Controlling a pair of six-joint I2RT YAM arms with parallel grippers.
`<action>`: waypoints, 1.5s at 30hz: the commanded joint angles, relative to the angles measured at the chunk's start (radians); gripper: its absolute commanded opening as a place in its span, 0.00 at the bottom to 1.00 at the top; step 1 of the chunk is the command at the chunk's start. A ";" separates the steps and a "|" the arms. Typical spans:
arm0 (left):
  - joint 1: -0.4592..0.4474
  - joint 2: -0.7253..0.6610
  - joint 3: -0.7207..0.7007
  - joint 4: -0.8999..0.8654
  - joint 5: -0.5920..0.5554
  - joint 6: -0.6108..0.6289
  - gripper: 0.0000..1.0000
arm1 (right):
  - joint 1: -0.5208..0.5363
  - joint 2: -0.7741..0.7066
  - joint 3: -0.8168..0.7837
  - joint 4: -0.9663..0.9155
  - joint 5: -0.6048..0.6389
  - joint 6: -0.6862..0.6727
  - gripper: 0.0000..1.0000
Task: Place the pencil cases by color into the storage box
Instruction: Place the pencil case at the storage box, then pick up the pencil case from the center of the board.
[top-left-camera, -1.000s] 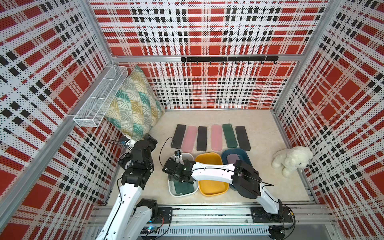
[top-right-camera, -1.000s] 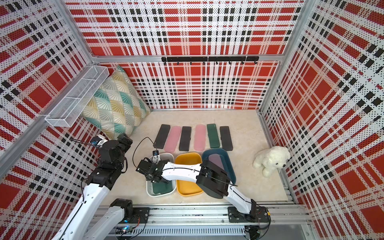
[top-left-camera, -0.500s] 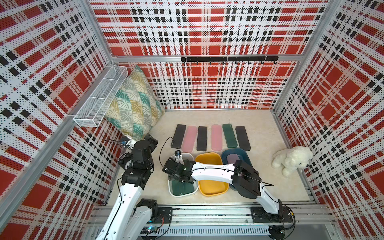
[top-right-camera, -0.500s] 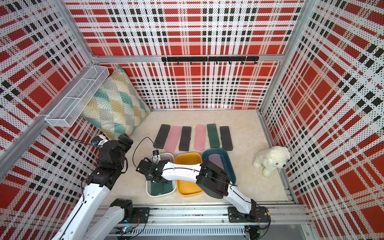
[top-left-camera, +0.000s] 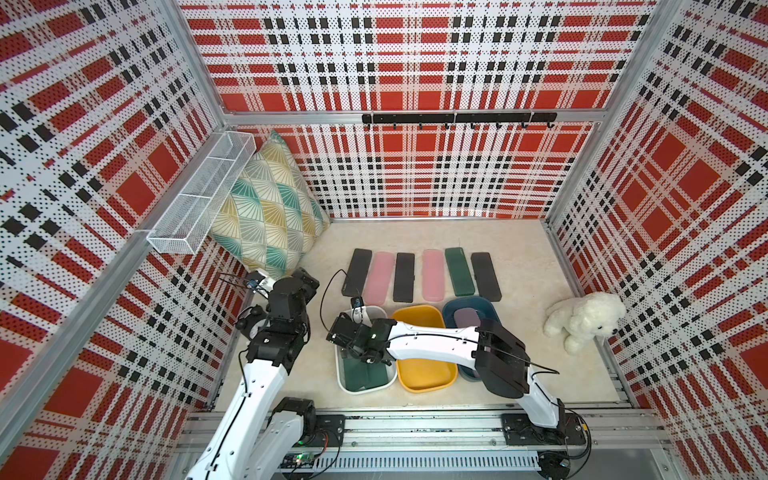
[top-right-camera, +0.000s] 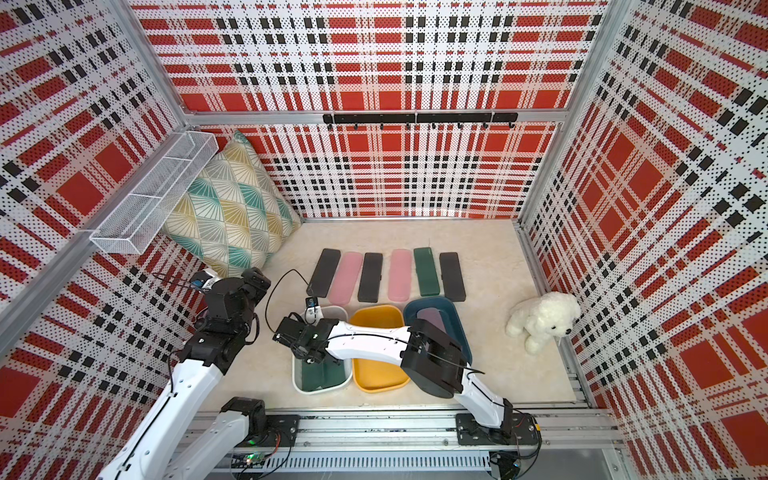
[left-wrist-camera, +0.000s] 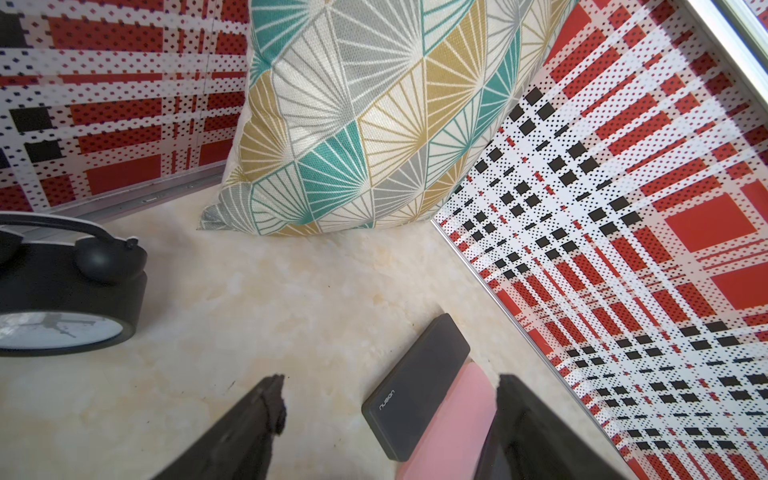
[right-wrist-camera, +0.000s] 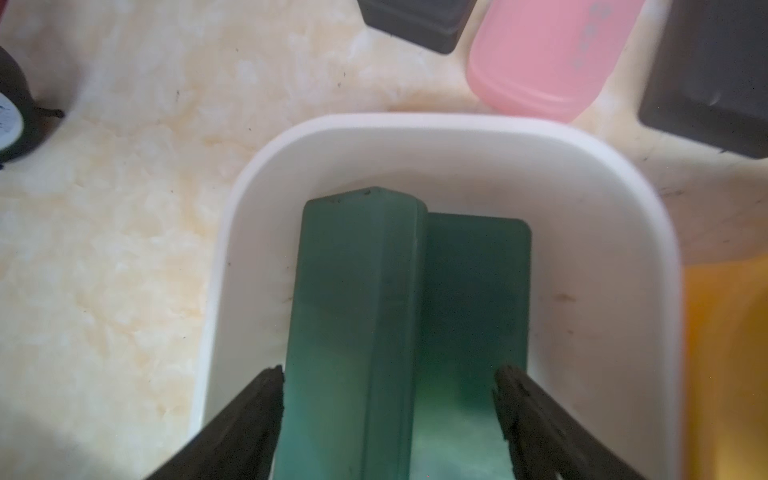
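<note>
In the white tub (right-wrist-camera: 415, 124), at the 9 o'clock end of the 3 tubs in both top views, 2 dark green pencil cases are sitting: the tilted green case (right-wrist-camera: 357, 291) is tipping up on a long edge, with the flat green case (right-wrist-camera: 473, 291) beside it. The right gripper (right-wrist-camera: 388, 395) is hanging released and straddling both. The left gripper (left-wrist-camera: 390, 386) is hovering spread wide, grasping nothing, over the floor near the black case (left-wrist-camera: 415, 386). The 6 loose cases (top-left-camera: 404, 277) are lying at 12 o'clock of the tubs.

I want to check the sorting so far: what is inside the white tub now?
The white tub holds two dark green pencil cases: the tilted case stands on its edge, the flat case lies beside it. The right gripper, jaws open, hides part of both.
</note>
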 joint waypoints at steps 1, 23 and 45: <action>-0.027 0.038 0.004 0.021 0.006 -0.006 0.84 | -0.009 -0.130 -0.054 -0.032 0.083 -0.042 0.86; -0.080 0.670 0.335 0.114 0.319 0.373 0.83 | -0.320 -0.511 -0.462 0.129 -0.019 -0.277 0.86; -0.054 1.148 0.845 -0.190 0.445 0.786 0.84 | -0.547 -0.707 -0.666 0.197 -0.158 -0.389 0.89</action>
